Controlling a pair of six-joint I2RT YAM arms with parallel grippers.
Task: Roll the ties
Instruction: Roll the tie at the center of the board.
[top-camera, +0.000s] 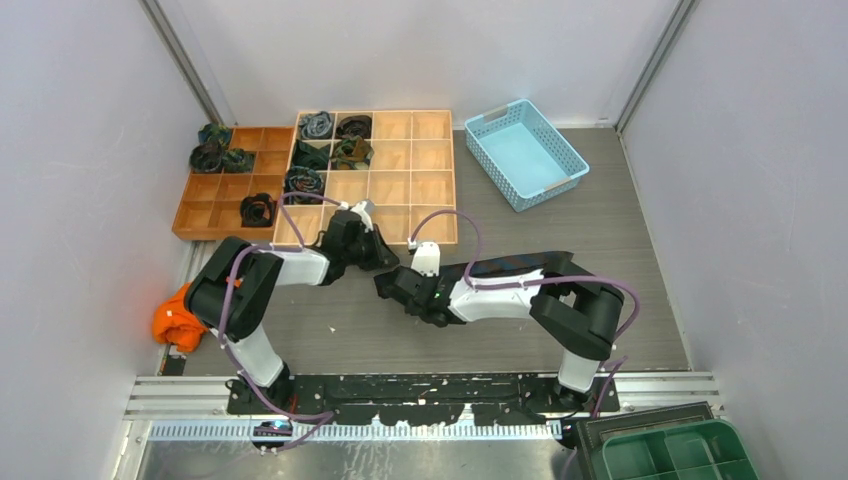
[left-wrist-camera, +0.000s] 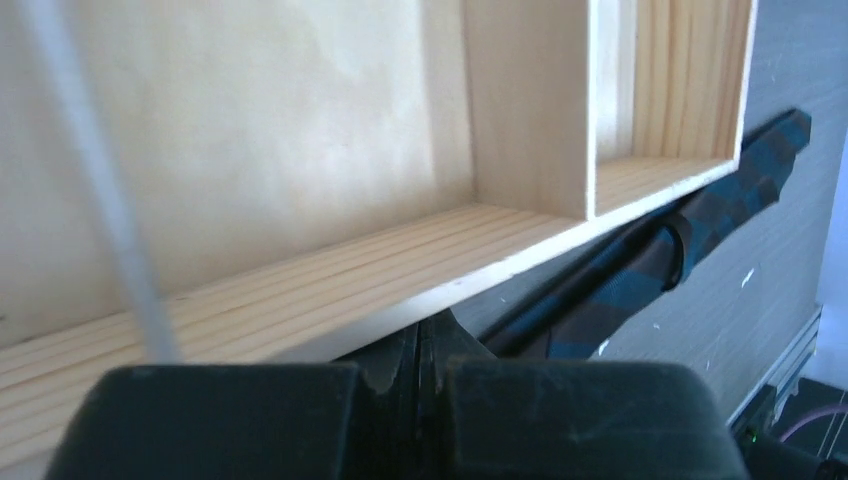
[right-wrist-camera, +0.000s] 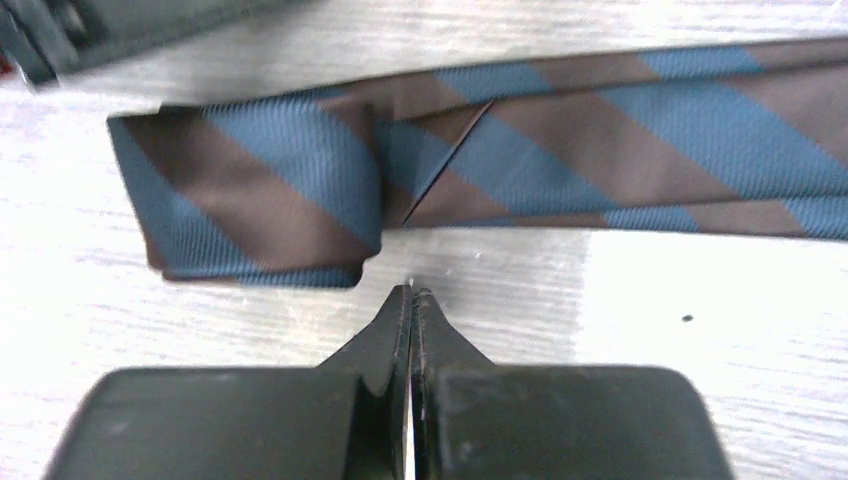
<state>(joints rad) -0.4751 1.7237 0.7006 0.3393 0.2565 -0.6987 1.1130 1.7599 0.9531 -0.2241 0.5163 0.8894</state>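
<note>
Striped woven tie (right-wrist-camera: 500, 150) lies flat, end folded; right end effector (right-wrist-camera: 411, 300) beside it, closed and empty. Left end effector (left-wrist-camera: 418, 340), likewise closed and empty, faces a wooden tray (left-wrist-camera: 400, 270).

The left arm (top-camera: 262, 285) and right arm (top-camera: 520, 298) share black joint housings, white link shells, looping purple cables (top-camera: 445, 212) and matte black pincer fingers (right-wrist-camera: 385, 355).

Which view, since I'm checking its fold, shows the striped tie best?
Right wrist: the blue-brown striped tie crosses the upper half of the frame, end folded over. Left wrist shows a stretch beside the wooden tray; overhead, the arms mostly hide it.
</note>
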